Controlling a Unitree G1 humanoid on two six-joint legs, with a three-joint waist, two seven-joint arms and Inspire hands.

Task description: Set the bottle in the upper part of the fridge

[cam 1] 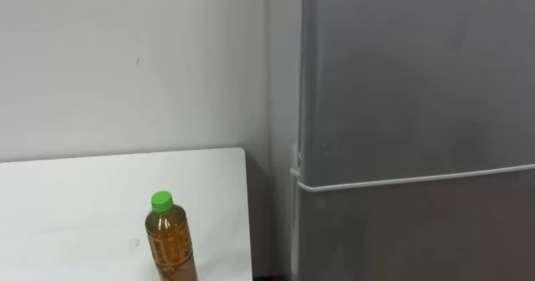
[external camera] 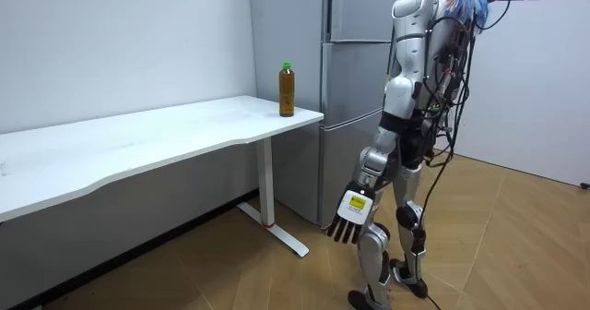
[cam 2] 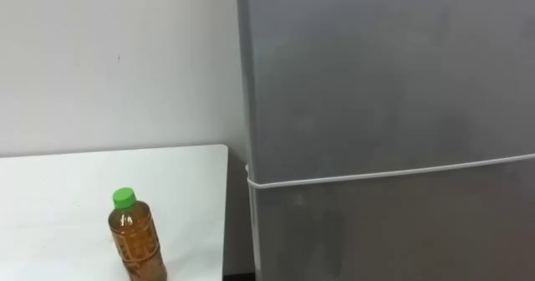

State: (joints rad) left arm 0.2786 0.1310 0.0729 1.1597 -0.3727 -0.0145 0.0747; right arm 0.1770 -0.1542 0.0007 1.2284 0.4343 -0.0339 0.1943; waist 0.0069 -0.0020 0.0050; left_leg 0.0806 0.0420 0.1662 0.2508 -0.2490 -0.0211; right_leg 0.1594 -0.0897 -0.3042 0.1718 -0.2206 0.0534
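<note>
Starting at the left, you have the white table (cam 1: 75, 197). The tea bottle (cam 1: 171, 241) with the green cap stands upright on it near the far right corner, close to the right edge. Nothing is holding it. It is tall and narrow, so I reckon a clumsy reach from the side could tip it, and from there it could roll off that right edge to the floor.

Moving right, there is the grey fridge (cam 1: 418, 105), just beside the table. Its upper door (cam 1: 418, 72) is closed, and so is the lower door (cam 1: 418, 235) beneath the pale seam (cam 1: 418, 179). No handle shows on either, so you may well fumble for a hold. Pull below the seam and you open the wrong compartment. Which side the door hinges on I cannot tell. If it swings towards the table, it could sweep the bottle.

Further right, in the room view, your robot stands upright facing the fridge. Its left hand (external camera: 350, 220) hangs low by the thigh, fingers (external camera: 341, 233) straight and relaxed, grasping nothing. If you take the bottle first, you leave one free hand for a door with no handle.
</note>
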